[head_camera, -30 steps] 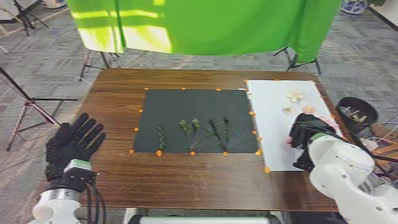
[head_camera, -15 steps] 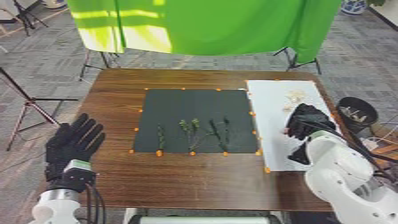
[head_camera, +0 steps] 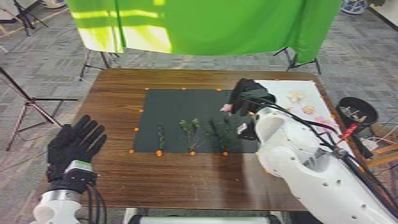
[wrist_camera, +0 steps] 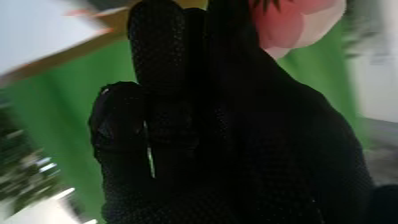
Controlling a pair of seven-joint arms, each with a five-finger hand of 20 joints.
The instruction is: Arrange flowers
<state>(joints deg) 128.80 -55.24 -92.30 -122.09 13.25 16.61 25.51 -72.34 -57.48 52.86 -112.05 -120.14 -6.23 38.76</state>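
The greenery looks laid out: a left sprig (head_camera: 161, 136), a middle sprig (head_camera: 190, 131) and a right sprig (head_camera: 218, 132) (perhaps more than one stem there) lie on the near half of the dark sheet (head_camera: 191, 100), tips toward the far side; that part I would call done, and the blooms are what is left. The right robot hand (head_camera: 251, 92) is grasping a pink flower (head_camera: 226, 107) between fingers and thumb, over the right part of the dark sheet, beyond the right sprig; the step in hand is probably setting this bloom above the stems. On the white sheet (head_camera: 277, 90) to the right lie a pale flower (head_camera: 296, 95) at the far end, a peach flower (head_camera: 308, 109) nearer, and some pink petals (head_camera: 325, 120) partly behind the arm; these presumably wait their turn, so the task seems somewhere in its middle. The left robot hand (head_camera: 75, 150) is released, fingers straight, at the left edge of the counter (head_camera: 178, 180), holding nothing
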